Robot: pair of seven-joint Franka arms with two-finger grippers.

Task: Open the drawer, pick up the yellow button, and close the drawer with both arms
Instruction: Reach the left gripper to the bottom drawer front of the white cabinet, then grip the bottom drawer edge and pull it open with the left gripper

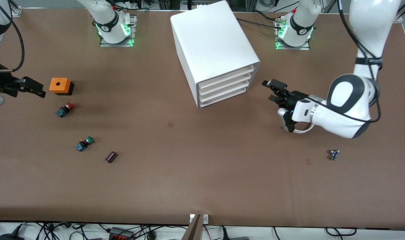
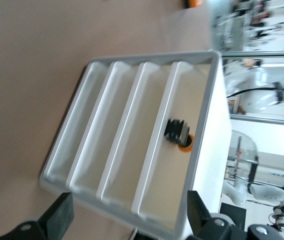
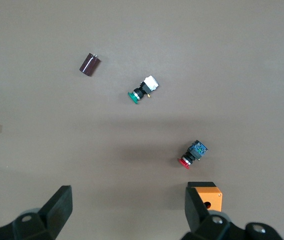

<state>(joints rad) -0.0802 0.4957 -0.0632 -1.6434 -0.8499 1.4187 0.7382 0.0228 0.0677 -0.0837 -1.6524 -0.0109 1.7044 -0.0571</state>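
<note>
The white cabinet (image 1: 209,40) stands mid-table near the arms' bases, all four drawers pushed in. In the left wrist view the button (image 2: 177,134), orange-capped with a dark body, shows inside the top drawer (image 2: 184,85), just under the cabinet's top; the same drawer (image 1: 227,75) shows shut from the front camera. My left gripper (image 1: 269,90) hangs open in front of the drawer fronts, a short way off and touching nothing; its own camera shows the left gripper (image 2: 129,212) empty. My right gripper (image 1: 39,90) is open and empty over the table at the right arm's end, beside an orange box (image 1: 60,85).
A red-capped button (image 1: 65,110), a green-capped button (image 1: 84,143) and a dark cylinder (image 1: 111,157) lie nearer the front camera than the orange box. A small part (image 1: 334,154) lies at the left arm's end. The right wrist view shows the orange box (image 3: 209,196) by one finger.
</note>
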